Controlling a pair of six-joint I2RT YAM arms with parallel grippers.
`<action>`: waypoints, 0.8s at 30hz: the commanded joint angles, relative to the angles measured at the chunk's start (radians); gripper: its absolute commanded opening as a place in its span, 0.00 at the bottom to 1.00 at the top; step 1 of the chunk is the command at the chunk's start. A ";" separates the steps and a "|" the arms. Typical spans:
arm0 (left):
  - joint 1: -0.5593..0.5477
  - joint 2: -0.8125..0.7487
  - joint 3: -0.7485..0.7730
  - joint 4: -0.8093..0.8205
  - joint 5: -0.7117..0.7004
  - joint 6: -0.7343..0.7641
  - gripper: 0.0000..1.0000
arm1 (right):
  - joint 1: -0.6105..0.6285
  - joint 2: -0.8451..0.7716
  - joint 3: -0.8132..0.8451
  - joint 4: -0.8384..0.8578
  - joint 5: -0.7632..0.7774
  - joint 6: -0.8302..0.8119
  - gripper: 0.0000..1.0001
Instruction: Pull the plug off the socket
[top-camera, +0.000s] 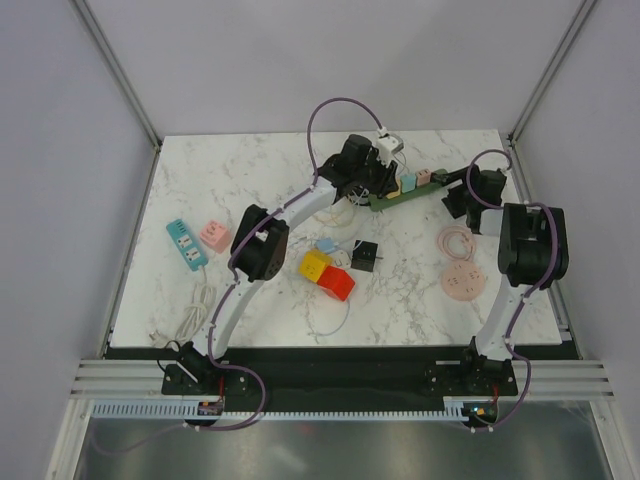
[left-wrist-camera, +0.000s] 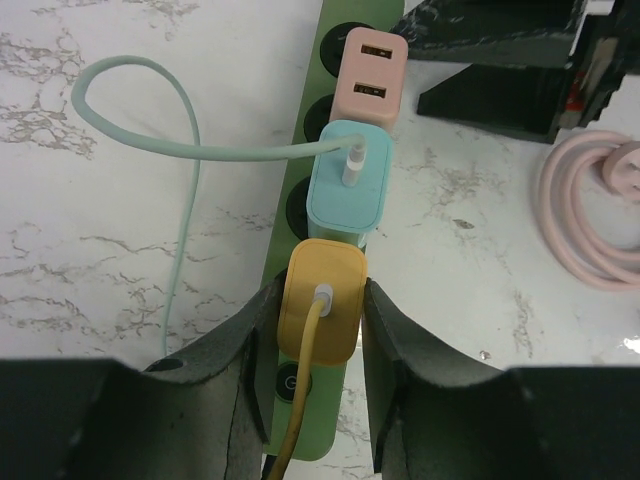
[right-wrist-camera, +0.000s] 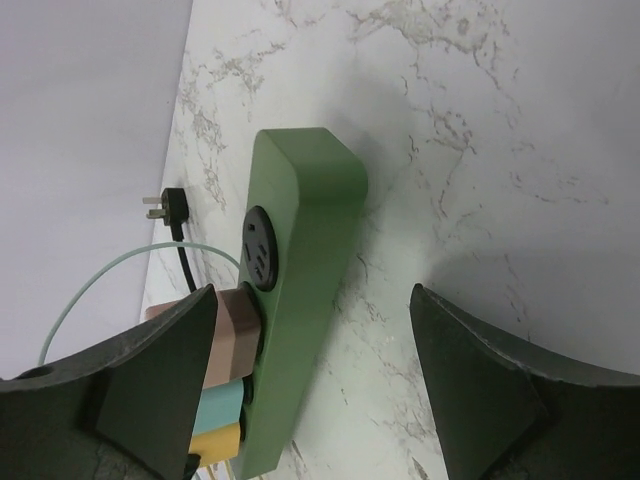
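A white marble desk (top-camera: 420, 300) fills the floor of a booth with pale grey walls (top-camera: 300, 60) and slanting metal posts (top-camera: 115, 70) at its far corners. On the left lie a teal strip (top-camera: 186, 245) and a pink cube (top-camera: 214, 234). Near the middle sit a yellow cube (top-camera: 316, 264), a red cube (top-camera: 338, 285) and a black cube (top-camera: 366, 256). On the right a round pink socket (top-camera: 463, 283) rests near a coiled pink cable (top-camera: 456, 241).

The green socket strip (top-camera: 400, 196) lies at the far middle-right of the desk. Three plugs stand in a row in it: a pink plug (left-wrist-camera: 368, 75), a light blue plug (left-wrist-camera: 350, 180) with a pale green cable (left-wrist-camera: 240, 153), and the yellow plug (left-wrist-camera: 322, 275), seated in its socket. The left pincer (left-wrist-camera: 320, 315) is clamped narrowly on the yellow plug, one finger against each side. The right pincer (right-wrist-camera: 315, 335) stands wide, straddling the strip's end, where one black socket (right-wrist-camera: 258, 248) faces out just beside the pink plug.
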 joint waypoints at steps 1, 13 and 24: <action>-0.001 -0.119 0.064 0.107 0.089 -0.116 0.02 | 0.023 0.022 0.028 0.031 0.003 0.029 0.85; 0.003 -0.124 0.052 0.130 0.165 -0.171 0.02 | 0.047 0.092 0.068 0.055 0.055 0.030 0.80; 0.008 -0.133 0.015 0.182 0.201 -0.208 0.02 | 0.050 0.135 0.054 0.141 0.027 0.056 0.26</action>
